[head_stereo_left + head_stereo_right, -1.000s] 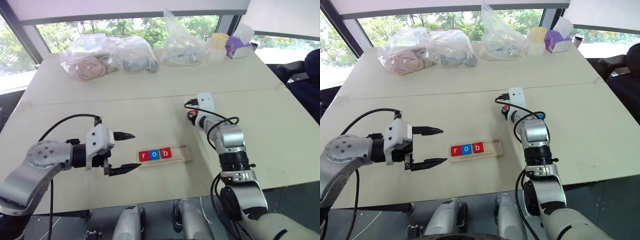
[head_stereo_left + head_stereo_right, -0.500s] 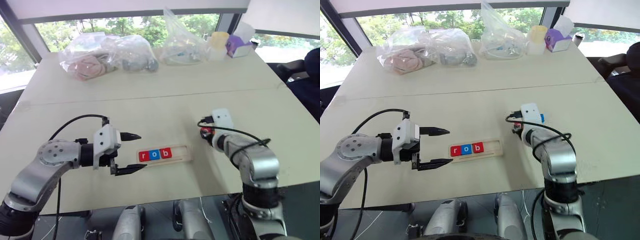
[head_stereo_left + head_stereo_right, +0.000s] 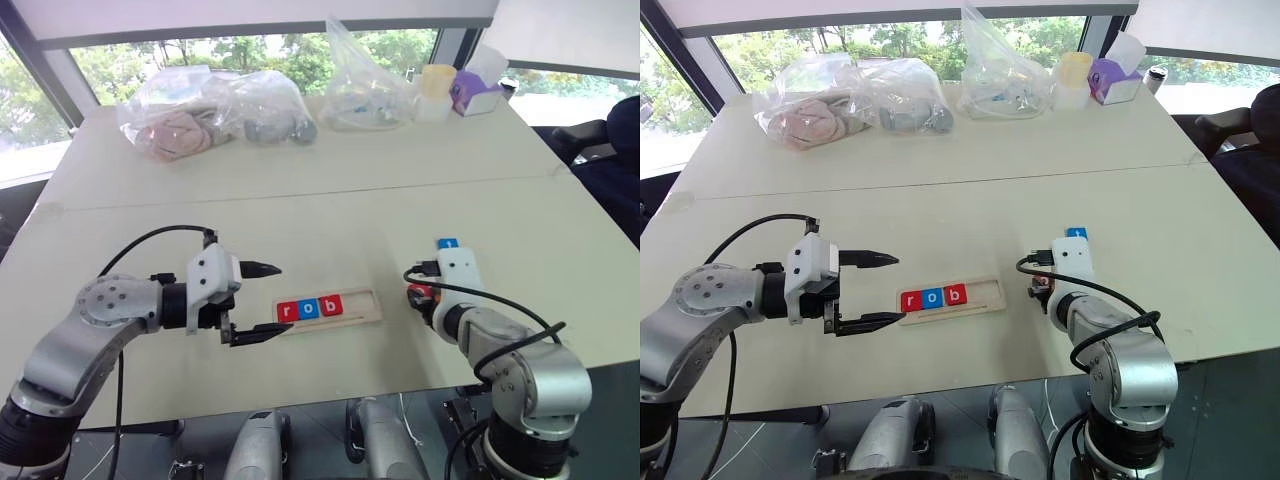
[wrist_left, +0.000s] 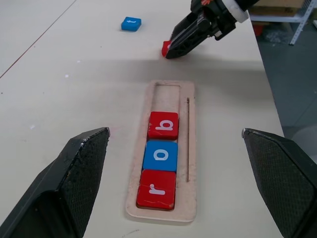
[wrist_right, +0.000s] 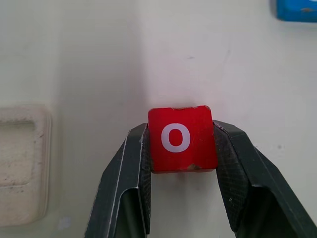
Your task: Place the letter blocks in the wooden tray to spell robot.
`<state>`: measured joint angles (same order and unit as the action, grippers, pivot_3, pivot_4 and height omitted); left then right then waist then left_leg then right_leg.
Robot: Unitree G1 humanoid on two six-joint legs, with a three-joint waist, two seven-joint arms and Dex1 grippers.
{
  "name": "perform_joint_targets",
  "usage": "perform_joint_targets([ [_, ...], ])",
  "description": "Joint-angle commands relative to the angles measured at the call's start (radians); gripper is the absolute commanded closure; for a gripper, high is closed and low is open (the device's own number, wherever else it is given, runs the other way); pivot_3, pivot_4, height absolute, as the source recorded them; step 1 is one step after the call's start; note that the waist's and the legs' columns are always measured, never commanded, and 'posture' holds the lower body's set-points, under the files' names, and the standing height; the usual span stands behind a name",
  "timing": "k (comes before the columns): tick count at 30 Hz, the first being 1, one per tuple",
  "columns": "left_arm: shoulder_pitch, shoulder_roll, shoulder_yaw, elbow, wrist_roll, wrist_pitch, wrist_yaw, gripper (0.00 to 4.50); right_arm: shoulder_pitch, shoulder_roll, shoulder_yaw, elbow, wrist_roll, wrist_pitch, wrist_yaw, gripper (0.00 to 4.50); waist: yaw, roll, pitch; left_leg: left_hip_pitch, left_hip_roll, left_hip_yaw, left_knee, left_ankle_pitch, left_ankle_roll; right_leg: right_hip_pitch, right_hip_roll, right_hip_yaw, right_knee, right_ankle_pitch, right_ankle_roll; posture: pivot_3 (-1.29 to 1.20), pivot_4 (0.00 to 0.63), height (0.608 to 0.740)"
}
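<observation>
So the right gripper point(image 5: 182, 148) is clamped on a red block with a white "o" point(image 5: 182, 139), one finger on each side, holding it over bare table just past the empty end of the wooden tray point(image 3: 365, 306). From the left wrist camera you can see those black fingers pinching the red tile close to the tabletop.

The tray already has three blocks in a row: red "r" point(image 4: 156, 188), blue "o" point(image 4: 160, 155), red "b" point(image 4: 163, 125), filling the left end, with the slots toward the right arm bare. The other blue block point(image 4: 131, 23) lies flat on the table by itself, beyond the right gripper.

The left gripper point(image 3: 262, 301) hangs just off the tray's "r" end with its jaws spread wide, nothing in them.

Bunch of plastic bags point(image 3: 215, 105) piled at the far edge of the table point(image 3: 330, 200).
</observation>
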<state>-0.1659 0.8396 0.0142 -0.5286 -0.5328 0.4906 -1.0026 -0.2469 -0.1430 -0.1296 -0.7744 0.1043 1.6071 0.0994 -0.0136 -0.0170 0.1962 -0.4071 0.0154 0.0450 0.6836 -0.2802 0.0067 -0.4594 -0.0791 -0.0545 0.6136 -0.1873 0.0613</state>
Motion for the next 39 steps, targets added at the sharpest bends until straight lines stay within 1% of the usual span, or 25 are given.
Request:
perform_joint_targets([
  [1,-0.014,0.009,0.014,-0.013,0.001,-0.012,-0.007,0.0,0.01,0.005,0.002,-0.025,0.018,0.007,0.0,2.26,0.0,0.0,0.0,0.0,0.0,0.0,0.0,0.0,0.0,0.0,0.0,0.0,0.0,0.0,0.0,0.0,0.15,0.74],
  [3,-0.012,0.011,0.019,-0.015,-0.001,-0.01,-0.005,0.0,-0.002,-0.01,0.0,-0.021,0.023,0.007,0.007,1.33,0.0,0.0,0.0,0.0,0.0,-0.001,0.0,0.0,0.0,0.0,0.0,0.0,0.0,0.0,0.0,0.0,0.15,0.74],
  [5,-0.007,0.013,0.023,-0.018,-0.002,-0.011,-0.004,0.0,-0.024,-0.048,0.0,-0.017,0.047,0.007,0.036,0.25,0.0,0.0,0.0,0.0,0.0,-0.001,0.0,0.0,0.0,0.0,0.0,0.0,0.0,0.0,0.0,0.0,0.15,0.74],
  [6,-0.006,0.013,0.022,-0.017,0.0,-0.013,-0.004,0.0,-0.035,-0.075,0.003,-0.016,0.07,0.007,0.064,0.05,0.0,0.0,0.0,0.0,0.0,0.0,0.0,0.0,0.0,0.0,0.0,0.0,0.0,0.0,0.0,0.0,0.15,0.74],
  [10,-0.014,0.007,0.016,-0.013,0.004,-0.016,0.001,0.0,-0.119,-0.277,0.022,0.007,0.223,-0.011,0.277,0.05,0.0,0.0,0.0,0.0,0.0,0.0,0.0,0.0,0.0,0.0,0.0,0.0,0.0,0.0,0.0,0.0,0.15,0.74],
  [12,-0.019,0.004,0.011,-0.007,0.008,-0.021,0.001,0.0,-0.141,-0.4,0.047,0.037,0.268,-0.101,0.378,0.05,0.001,0.0,0.0,0.0,0.0,-0.001,0.0,0.0,0.0,0.0,0.0,0.0,0.0,0.0,0.0,0.0,0.15,0.74],
  [14,-0.022,-0.001,0.006,-0.004,0.012,-0.025,0.002,0.0,-0.138,-0.535,0.061,0.093,0.308,-0.282,0.545,0.05,0.003,0.0,0.0,0.0,0.0,-0.001,-0.001,0.0,0.0,0.0,0.0,-0.001,-0.001,-0.001,0.0,0.0,0.15,0.74],
  [16,-0.024,-0.004,0.003,-0.002,0.013,-0.028,0.002,0.0,-0.097,-0.653,0.091,0.151,0.285,-0.539,0.7,0.05,0.004,-0.001,0.0,0.0,-0.001,-0.001,-0.001,0.0,0.0,0.001,0.0,0.0,-0.001,-0.001,0.001,0.0,0.15,0.74],
  [18,-0.03,-0.006,0.0,0.002,0.015,-0.028,0.002,0.0,-0.052,-0.736,0.118,0.236,0.251,-0.768,0.834,0.05,0.003,-0.002,0.0,0.0,-0.002,-0.001,-0.001,0.0,0.0,0.001,0.0,0.0,-0.002,-0.001,0.002,0.0,0.15,0.74],
  [21,-0.038,-0.01,-0.006,0.009,0.025,-0.037,-0.001,0.0,-0.018,-0.808,0.174,0.389,0.186,-1.051,0.975,0.05,0.003,-0.002,0.0,0.0,-0.002,0.0,0.0,0.0,0.0,0.002,0.0,0.0,-0.002,-0.001,0.002,0.0,0.15,0.74],
  [24,-0.042,-0.015,-0.009,0.013,0.033,-0.042,-0.003,0.0,-0.034,-0.83,0.23,0.538,0.123,-1.262,1.064,0.05,0.003,-0.002,0.0,0.0,-0.002,0.002,0.0,0.0,0.0,0.003,0.0,0.0,-0.002,-0.001,0.002,0.0,0.15,0.74],
  [26,-0.043,-0.018,-0.01,0.013,0.036,-0.042,-0.002,0.0,-0.059,-0.826,0.251,0.615,0.097,-1.347,1.096,0.05,0.001,-0.002,0.0,0.001,-0.002,0.002,0.0,0.0,0.0,0.002,0.001,0.0,-0.001,-0.001,0.002,0.0,0.15,0.74],
  [32,-0.016,-0.022,-0.002,0.003,0.041,-0.058,0.001,0.0,-0.167,-0.778,0.291,0.844,0.05,-1.461,1.147,0.05,0.004,-0.002,0.0,0.001,-0.002,0.003,0.0,0.0,0.0,0.002,0.001,0.0,0.0,-0.001,0.001,0.0,0.15,0.74],
  [35,-0.003,-0.02,0.002,0.003,0.044,-0.069,0.001,0.0,-0.189,-0.763,0.301,0.89,0.052,-1.471,1.177,0.05,0.006,-0.002,0.0,0.001,-0.001,0.003,0.0,0.0,0.0,0.002,0.001,0.0,0.0,0.0,0.0,0.0,0.15,0.74],
  [39,0.006,-0.026,0.004,0.01,0.048,-0.084,0.005,0.0,-0.184,-0.761,0.33,0.928,0.024,-1.496,1.211,0.05,0.009,-0.002,0.0,0.001,-0.001,0.003,0.001,0.0,0.0,0.002,0.0,0.0,0.0,0.002,-0.002,0.0,0.15,0.74],
])
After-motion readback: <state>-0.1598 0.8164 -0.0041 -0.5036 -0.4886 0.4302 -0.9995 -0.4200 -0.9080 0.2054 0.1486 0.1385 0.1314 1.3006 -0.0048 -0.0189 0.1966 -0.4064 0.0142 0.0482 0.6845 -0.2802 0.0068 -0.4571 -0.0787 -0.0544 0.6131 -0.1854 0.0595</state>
